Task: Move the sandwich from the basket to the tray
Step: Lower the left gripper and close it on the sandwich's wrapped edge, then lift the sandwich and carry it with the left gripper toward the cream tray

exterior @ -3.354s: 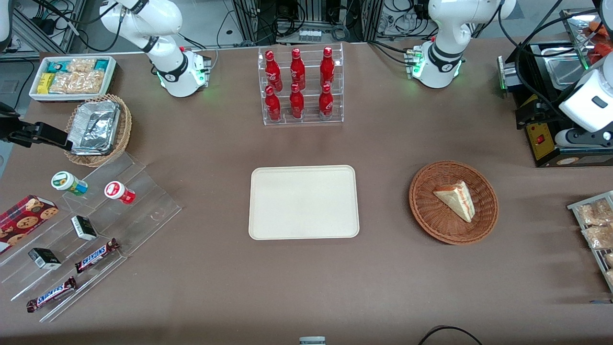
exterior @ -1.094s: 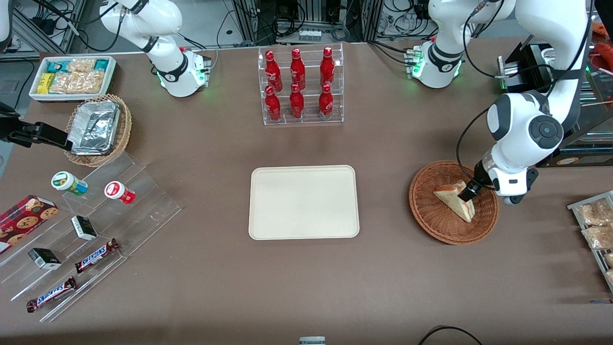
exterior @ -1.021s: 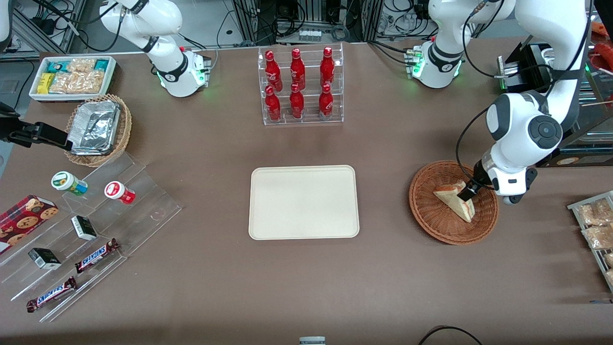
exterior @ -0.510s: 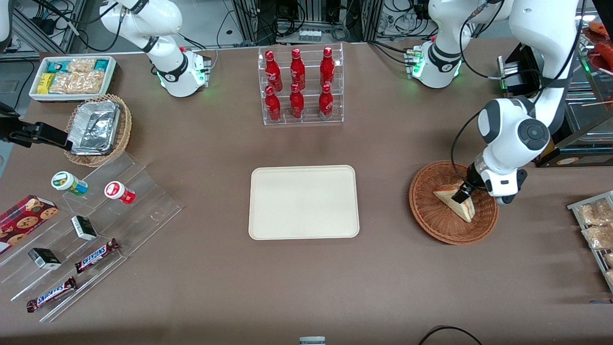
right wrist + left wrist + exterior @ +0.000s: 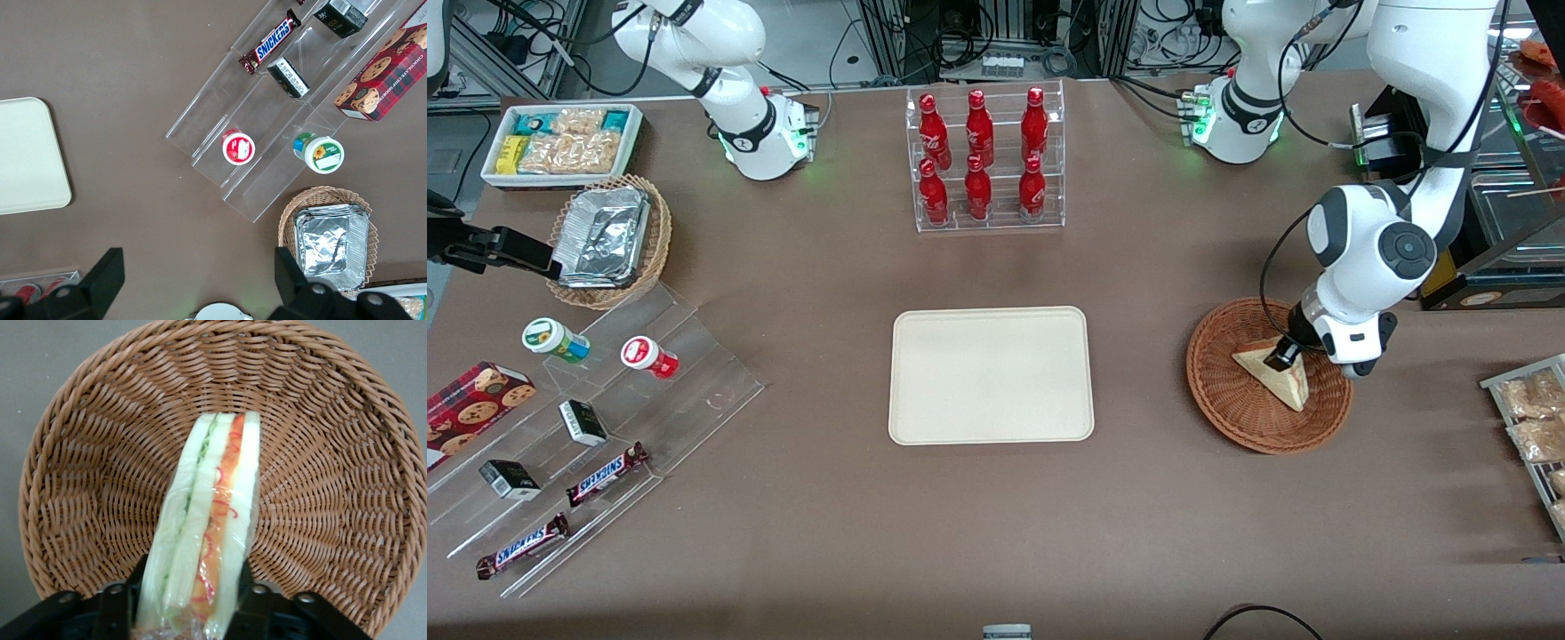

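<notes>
Snack bin [image 5: 562,142]: one white bin of packets at the parked arm's end of the tabletop [image 5: 996,524].
Foil basket [image 5: 609,240]: one tan wicker basket of foil containers, just nearer the front camera than the bin.
Acrylic steps [image 5: 605,427]: one clear stepped stand with two yogurt cups, two Snickers bars, two small dark boxes, one cookie box.
Bottles [image 5: 983,156]: six red ones, two rows of three in a clear rack.
Tray [image 5: 991,374]: one, cream, mid-tabletop, nothing on it.
Basket [image 5: 1227,400]: one reddish-brown round one, toward the working arm's end, well apart from the tray.
Sandwich [image 5: 1288,384]: one wedge, lying in the basket; long axis slanted, narrow tip toward the front camera; striped cut edge [image 5: 213,520] faces the wrist camera.
Arm pose: wrist reaching down into the basket from above, forearm rising away from the tray.
Pincer [image 5: 1282,357]: clamped on the sandwich's wide end, one black finger [image 5: 120,613] pressed on each bread face.
</notes>
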You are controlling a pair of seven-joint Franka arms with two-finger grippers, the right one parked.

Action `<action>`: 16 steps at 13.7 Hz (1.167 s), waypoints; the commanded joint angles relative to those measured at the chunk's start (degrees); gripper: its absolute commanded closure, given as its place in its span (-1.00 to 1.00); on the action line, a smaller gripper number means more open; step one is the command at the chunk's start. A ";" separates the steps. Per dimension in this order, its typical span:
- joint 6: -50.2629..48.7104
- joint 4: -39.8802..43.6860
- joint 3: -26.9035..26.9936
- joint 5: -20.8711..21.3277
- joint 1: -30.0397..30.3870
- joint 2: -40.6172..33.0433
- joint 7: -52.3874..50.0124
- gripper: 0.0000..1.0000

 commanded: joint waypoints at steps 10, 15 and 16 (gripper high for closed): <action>-33.93 20.80 -11.21 6.67 -0.38 -4.58 3.72 1.00; -34.67 26.62 -25.27 6.93 -0.46 -1.25 3.10 1.00; -34.67 29.16 -28.08 7.98 -0.46 0.76 2.75 1.00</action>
